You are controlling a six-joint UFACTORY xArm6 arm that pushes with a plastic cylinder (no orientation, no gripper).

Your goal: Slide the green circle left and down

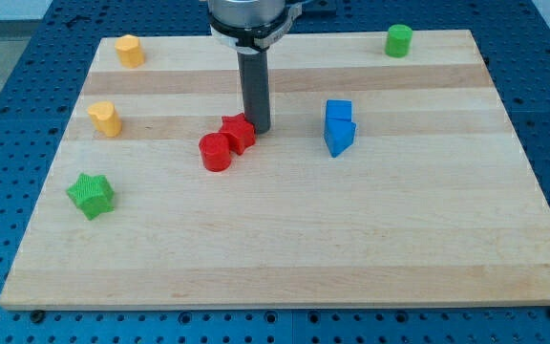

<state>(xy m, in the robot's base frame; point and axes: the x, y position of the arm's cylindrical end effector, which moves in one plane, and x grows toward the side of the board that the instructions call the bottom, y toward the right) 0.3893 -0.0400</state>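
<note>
Sitting at the view's top right, the green circle (398,40), well apart from my tip (259,129), no jaws in view.

Brightness: the scene was bright and evenly lit, with colours reading clean and saturated.
Light source: light seemed to fall from overhead; no lamp showed in the view.
Shadows: short and soft, hugging each block's base; the red circle (215,152) and green star (91,195) cast small dark edges on the wooden board (285,248).
Rod: the dark rod showed a faint pale sheen down its length, and my tip (257,129) had a small shadow at its foot.
Glare: none harsh; the wood looked matte.
Focus: sharp across the board, near and far.
Distortion: board edges stayed straight, narrowing toward the view's top.
</note>
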